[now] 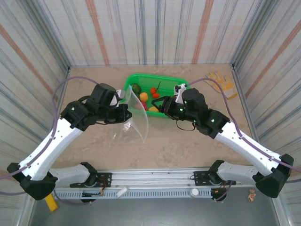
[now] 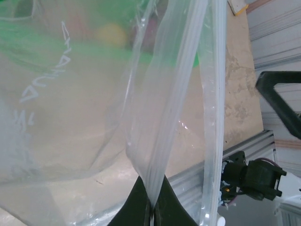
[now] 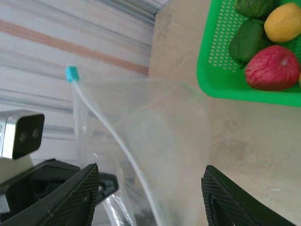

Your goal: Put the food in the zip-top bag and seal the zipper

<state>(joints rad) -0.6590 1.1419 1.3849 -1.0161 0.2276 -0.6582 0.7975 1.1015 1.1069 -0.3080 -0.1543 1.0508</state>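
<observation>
The clear zip-top bag [image 1: 135, 121] hangs upright over the table, just in front of the green basket. My left gripper [image 2: 153, 209] is shut on the bag's zipper [image 2: 175, 94], pinching that strip at its rim. The right gripper [image 3: 150, 197] stands open at the bag's right side, and the zipper [image 3: 117, 141] with its blue slider [image 3: 71, 74] is beyond the fingertips [image 3: 87, 183], not between them. The food lies in the basket: a pink-red fruit [image 3: 273, 68], a yellow one [image 3: 284, 21], a dark green one [image 3: 247, 40], and small red tomatoes [image 1: 154, 92].
The green mesh basket [image 1: 174, 81] stands at the back middle of the table. A yellow glove [image 1: 221, 82] lies at the back right. Striped walls close in three sides. A metal rail [image 1: 155, 179] runs along the near edge.
</observation>
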